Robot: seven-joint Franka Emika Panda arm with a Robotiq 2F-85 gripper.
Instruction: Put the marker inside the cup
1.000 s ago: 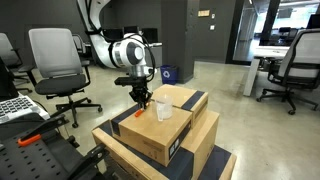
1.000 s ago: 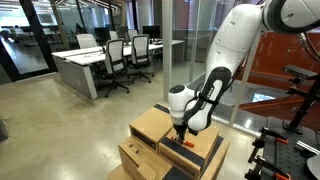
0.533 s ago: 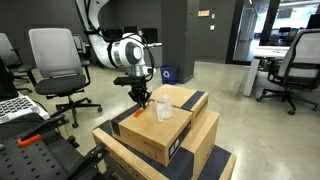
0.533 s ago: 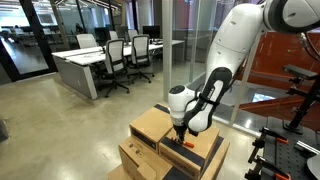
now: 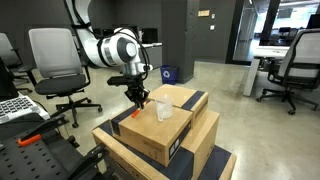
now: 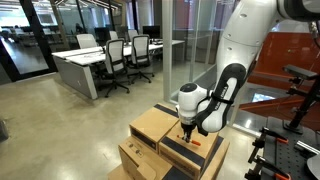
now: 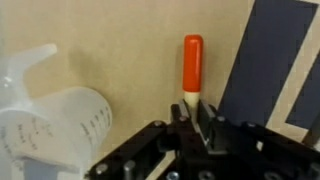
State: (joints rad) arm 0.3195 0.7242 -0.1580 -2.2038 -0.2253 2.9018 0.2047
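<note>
the gripper [image 7: 197, 108] is closed on the marker [image 7: 193, 62], lifted beside the cup [image 7: 60, 130]; putting it inside is not yet done.

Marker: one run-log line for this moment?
fingers: shut on marker | cup: upright on box, beside marker | step: marker not yet in cup

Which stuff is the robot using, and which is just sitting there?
For the job: marker, cup, gripper pinching the marker.
Just there: cardboard boxes, office chair, desk.
</note>
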